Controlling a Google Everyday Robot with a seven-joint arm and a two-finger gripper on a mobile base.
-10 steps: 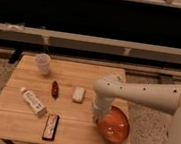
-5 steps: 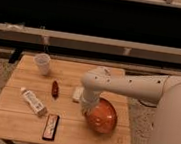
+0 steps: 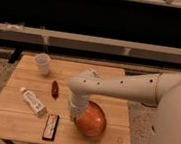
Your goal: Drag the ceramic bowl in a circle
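1. Camera view: ceramic bowl (image 3: pixel 91 119) sits on the counter (image 3: pixel 112 87), front edge, right of centre, tilted toward the arm.
2. Claw (image 3: pixel 74 112) reaches down at the bowl's left rim, presumably hooked there to drag it; grip can't be made out.
3. White cup (image 3: pixel 43 63), tube (image 3: pixel 33 102), dark bar (image 3: pixel 51 127) and small red item (image 3: pixel 55 88) lie left, near the likely circle path.
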